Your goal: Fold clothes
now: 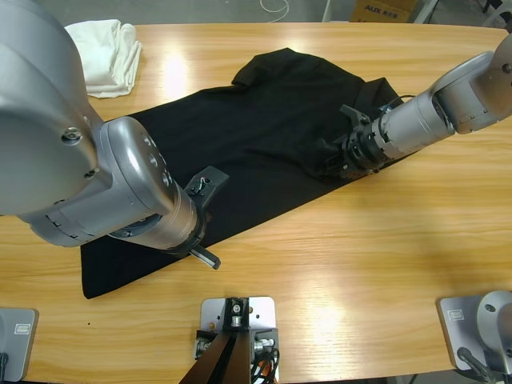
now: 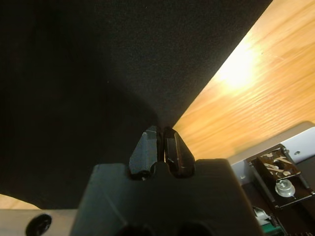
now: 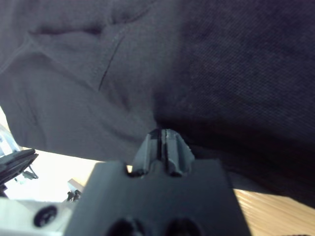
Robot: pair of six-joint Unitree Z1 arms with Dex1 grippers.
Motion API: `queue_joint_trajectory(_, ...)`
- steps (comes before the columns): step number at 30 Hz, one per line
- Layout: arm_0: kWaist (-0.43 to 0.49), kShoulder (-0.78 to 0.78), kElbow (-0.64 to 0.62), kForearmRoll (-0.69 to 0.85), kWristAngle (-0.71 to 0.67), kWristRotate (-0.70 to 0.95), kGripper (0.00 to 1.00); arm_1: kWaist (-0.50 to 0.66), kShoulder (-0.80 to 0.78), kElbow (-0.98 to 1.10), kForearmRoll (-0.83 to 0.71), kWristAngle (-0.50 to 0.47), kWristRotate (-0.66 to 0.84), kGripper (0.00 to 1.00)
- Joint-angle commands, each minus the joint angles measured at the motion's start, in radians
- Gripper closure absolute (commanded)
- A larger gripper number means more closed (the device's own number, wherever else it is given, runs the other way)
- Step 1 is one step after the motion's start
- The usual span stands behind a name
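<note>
High view first: I see my left gripper [image 2: 161, 135] pinched on the near hem of the black polo shirt [image 1: 264, 136], which is spread across the wooden table [image 1: 384, 240]. Farther off, my right gripper [image 3: 162, 140] clamps its far-right edge; a folded white cloth [image 1: 108, 52] lies beyond.

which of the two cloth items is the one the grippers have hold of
The black polo shirt spread across the table's middle: both the left gripper and right gripper are shut on it. The folded white cloth lies untouched at the far corner.
</note>
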State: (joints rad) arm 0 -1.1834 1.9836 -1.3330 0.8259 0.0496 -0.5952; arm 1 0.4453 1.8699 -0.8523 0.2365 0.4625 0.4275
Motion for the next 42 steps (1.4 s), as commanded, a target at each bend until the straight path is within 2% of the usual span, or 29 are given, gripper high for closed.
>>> queue_joint_trajectory(1,-0.005,-0.069,0.055,-0.011,0.019,-0.020,1.000,0.024,-0.195,0.018,-0.010,-0.032,-0.008,0.866)
queue_joint_trajectory(2,-0.005,-0.082,0.056,-0.008,0.032,-0.025,0.958,0.024,-0.271,0.007,0.030,-0.032,-0.007,0.274)
queue_joint_trajectory(3,-0.005,-0.097,0.057,-0.007,0.045,-0.035,0.300,0.024,-0.333,-0.016,0.071,-0.031,-0.010,0.029)
queue_joint_trajectory(4,-0.005,-0.109,0.057,-0.007,0.056,-0.061,0.072,0.026,-0.378,-0.042,0.113,-0.034,-0.016,0.000)
queue_joint_trajectory(5,-0.005,-0.124,0.057,-0.007,0.067,-0.107,0.022,0.029,-0.407,-0.065,0.155,-0.045,-0.021,0.000)
queue_joint_trajectory(9,-0.005,-0.194,0.089,-0.005,0.079,-0.351,0.004,0.032,-0.406,-0.130,0.327,-0.192,-0.052,0.000)
queue_joint_trajectory(14,-0.005,-0.142,0.165,-0.005,0.097,-0.681,0.004,-0.049,-0.213,-0.213,0.432,-0.355,-0.209,0.000)
queue_joint_trajectory(19,-0.005,-0.065,0.152,-0.015,0.105,-0.923,0.004,-0.199,-0.061,-0.325,0.474,-0.384,-0.296,0.000)
queue_joint_trajectory(27,-0.035,-0.002,0.157,-0.032,0.056,-0.955,0.005,-0.218,0.150,-0.402,0.473,-0.414,-0.296,0.000)
queue_joint_trajectory(31,-0.085,0.035,0.178,-0.031,0.047,-0.957,0.009,-0.220,0.174,-0.396,0.463,-0.431,-0.296,0.000)
queue_joint_trajectory(37,-0.090,0.065,0.207,-0.033,0.046,-0.964,0.009,-0.220,0.200,-0.390,0.446,-0.459,-0.294,0.000)
queue_joint_trajectory(42,-0.088,0.066,0.236,-0.055,0.053,-0.819,0.013,-0.220,0.172,-0.353,0.448,-0.482,-0.267,0.000)
